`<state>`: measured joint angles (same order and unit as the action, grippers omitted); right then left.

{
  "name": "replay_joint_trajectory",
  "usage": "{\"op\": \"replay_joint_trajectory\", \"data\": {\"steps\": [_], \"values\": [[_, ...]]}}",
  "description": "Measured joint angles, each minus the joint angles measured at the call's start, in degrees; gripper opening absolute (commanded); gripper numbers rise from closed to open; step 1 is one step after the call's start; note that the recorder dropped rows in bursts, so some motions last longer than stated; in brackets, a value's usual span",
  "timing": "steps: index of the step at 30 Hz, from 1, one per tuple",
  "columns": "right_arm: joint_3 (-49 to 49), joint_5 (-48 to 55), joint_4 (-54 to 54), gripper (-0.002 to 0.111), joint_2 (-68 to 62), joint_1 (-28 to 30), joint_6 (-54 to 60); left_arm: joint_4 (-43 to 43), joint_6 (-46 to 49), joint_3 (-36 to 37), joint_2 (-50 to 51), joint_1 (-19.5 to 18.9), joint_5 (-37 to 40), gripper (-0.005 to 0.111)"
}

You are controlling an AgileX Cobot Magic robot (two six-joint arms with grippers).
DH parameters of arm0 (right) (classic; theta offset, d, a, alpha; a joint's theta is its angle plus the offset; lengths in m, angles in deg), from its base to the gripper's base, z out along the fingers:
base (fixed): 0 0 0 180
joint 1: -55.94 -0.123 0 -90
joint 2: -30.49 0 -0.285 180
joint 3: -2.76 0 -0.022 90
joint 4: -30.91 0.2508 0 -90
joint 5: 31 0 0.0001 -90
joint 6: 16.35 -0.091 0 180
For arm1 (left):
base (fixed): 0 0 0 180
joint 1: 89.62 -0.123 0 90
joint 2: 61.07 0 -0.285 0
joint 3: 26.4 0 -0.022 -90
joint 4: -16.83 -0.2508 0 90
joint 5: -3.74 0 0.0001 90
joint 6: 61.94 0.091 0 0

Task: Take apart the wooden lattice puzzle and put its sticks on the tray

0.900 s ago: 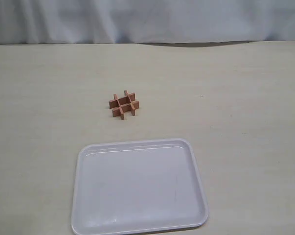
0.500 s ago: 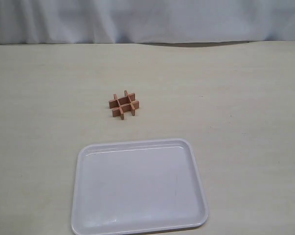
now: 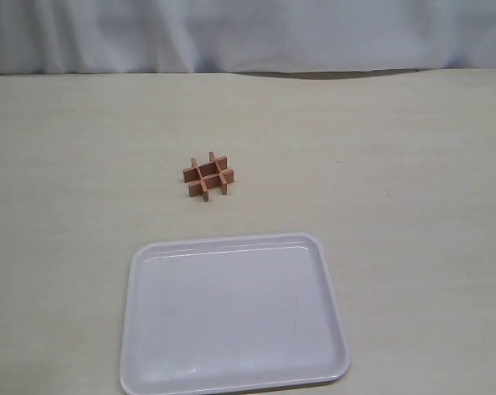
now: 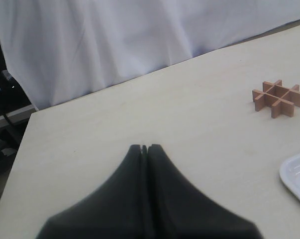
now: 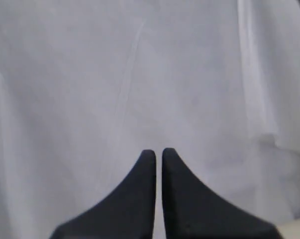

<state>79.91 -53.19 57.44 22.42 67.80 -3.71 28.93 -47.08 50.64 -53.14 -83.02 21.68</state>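
Starting with the wooden lattice puzzle (image 3: 208, 177): fully assembled, sticks locked in a hash shape, lying flat on the counter (image 3: 396, 164) a bit left of centre and just above the middle of the exterior frame. Not touching anything. Below it in the frame, past a strip of bare counter, the tray (image 3: 231, 313), white, nothing in it. No sign of either hand in the exterior frame.

In the left wrist frame, left hand (image 4: 144, 148) pinched fully closed on nothing, puzzle off near the right edge, a tray corner at lower right. Right hand (image 5: 158, 152) closed down to a thin slit, gripping nothing, aimed at white cloth (image 5: 140, 74), no puzzle in sight.

So, very first step by the look of it: approach, nothing taken apart yet. Next up, probably: opening a hand, getting over the lattice, pinching one outer stick while pinning the rest with the other hand, then lifting it out of its notches.
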Motion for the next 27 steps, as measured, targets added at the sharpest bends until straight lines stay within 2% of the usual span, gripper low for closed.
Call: {"op": "replay_joint_trajectory", "data": {"steps": [7, 13, 16, 21, 27], "values": [[0.0, -12.3, 0.1, 0.004, 0.0, 0.0, -3.6, 0.0, 0.0, 0.0, 0.0, 0.0, 0.0, 0.000], [0.0, -12.9, -1.3, 0.004, 0.0, 0.0, -33.5, 0.0, 0.0, 0.0, 0.0, 0.0, 0.0, 0.000], [0.0, -12.2, -4.4, 0.004, 0.0, 0.0, -40.5, 0.0, 0.0, 0.0, 0.0, 0.0, 0.0, 0.000], [-2.3, -9.0, -8.5, 0.004, -1.7, 0.0, -42.8, 0.0, 0.0, 0.0, 0.0, 0.0, 0.0, 0.000], [-12.2, -4.4, -14.7, 0.004, -12.6, 0.0, -40.3, 0.0, 0.0, 0.0, 0.0, 0.0, 0.0, 0.000]]}}
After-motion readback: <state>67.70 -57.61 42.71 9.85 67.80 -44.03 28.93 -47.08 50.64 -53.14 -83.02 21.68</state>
